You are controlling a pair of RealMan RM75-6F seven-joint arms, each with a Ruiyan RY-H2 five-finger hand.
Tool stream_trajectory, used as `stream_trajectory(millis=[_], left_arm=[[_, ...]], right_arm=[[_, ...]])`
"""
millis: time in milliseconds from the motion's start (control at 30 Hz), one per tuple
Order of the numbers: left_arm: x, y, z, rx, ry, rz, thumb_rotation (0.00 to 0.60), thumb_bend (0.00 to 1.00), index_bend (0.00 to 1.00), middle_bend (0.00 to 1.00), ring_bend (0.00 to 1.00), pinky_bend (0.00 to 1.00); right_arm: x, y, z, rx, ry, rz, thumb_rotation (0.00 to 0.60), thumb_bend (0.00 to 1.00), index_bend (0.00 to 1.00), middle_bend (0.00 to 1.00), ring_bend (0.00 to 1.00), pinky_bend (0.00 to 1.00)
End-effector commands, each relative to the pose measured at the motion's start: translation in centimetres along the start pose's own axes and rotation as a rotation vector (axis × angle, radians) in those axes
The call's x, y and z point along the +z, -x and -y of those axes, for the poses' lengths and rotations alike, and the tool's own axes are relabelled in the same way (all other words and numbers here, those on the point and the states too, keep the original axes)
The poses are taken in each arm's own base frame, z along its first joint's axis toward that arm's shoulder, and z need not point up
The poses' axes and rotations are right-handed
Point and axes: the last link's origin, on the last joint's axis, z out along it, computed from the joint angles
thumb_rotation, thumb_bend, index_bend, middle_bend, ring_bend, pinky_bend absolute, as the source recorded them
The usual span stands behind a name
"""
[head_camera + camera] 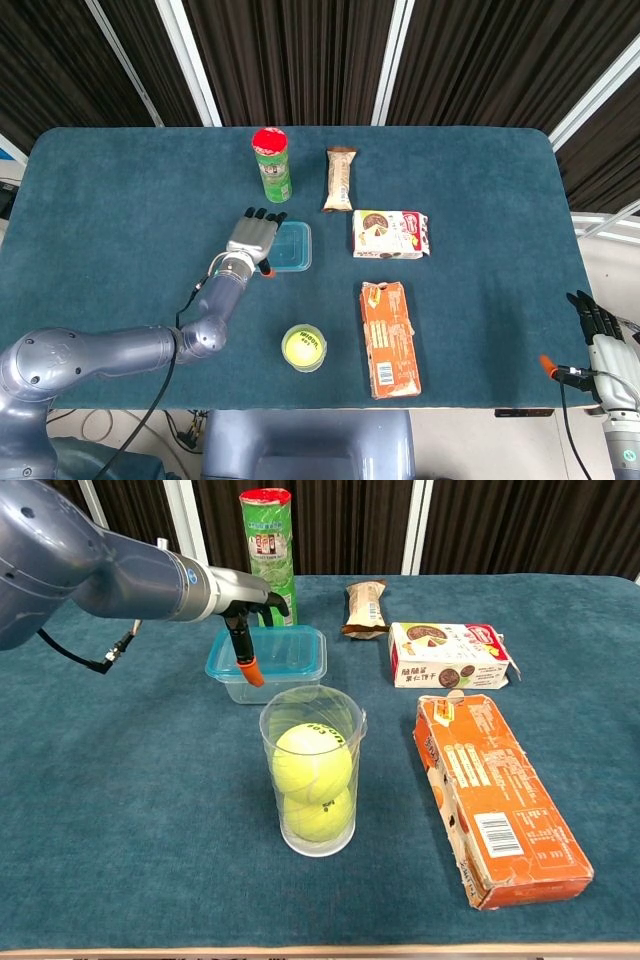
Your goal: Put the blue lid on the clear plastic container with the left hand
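Observation:
The blue lid (293, 246) (288, 647) lies on top of the clear plastic container (285, 688) at mid-table. My left hand (254, 240) (243, 593) is at the lid's left edge. Its fingers reach past the lid's back edge, and the orange-tipped thumb hangs down in front of the container's left wall, so the hand holds the lid by that edge. My right hand (598, 322) rests off the table at the lower right of the head view, fingers straight, holding nothing.
A green chips can with a red cap (271, 165) (267, 530) stands just behind the container. A snack bar (340, 180), a cookie box (390, 234) and an orange box (389, 338) lie to the right. A clear cup of tennis balls (312, 770) stands in front.

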Motion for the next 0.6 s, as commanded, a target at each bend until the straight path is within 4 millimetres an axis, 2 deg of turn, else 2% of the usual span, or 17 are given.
stream_trajectory(millis=[33,600], left_arm=[[0.03,0.05,0.08,0.001,-0.002,0.000,0.600,0.31,0.07,0.34,0.00,0.03],[0.00,-0.12,-0.70,0.010,0.013,-0.007,0.600,0.31,0.07,0.32,0.00,0.03]], right_arm=[[-0.01,0.01,-0.01,0.000,0.001,0.001,0.600,0.29,0.07,0.00,0.00,0.00],[0.00,0.00,0.00,0.000,0.003,0.000,0.600,0.29,0.07,0.00,0.00,0.00]])
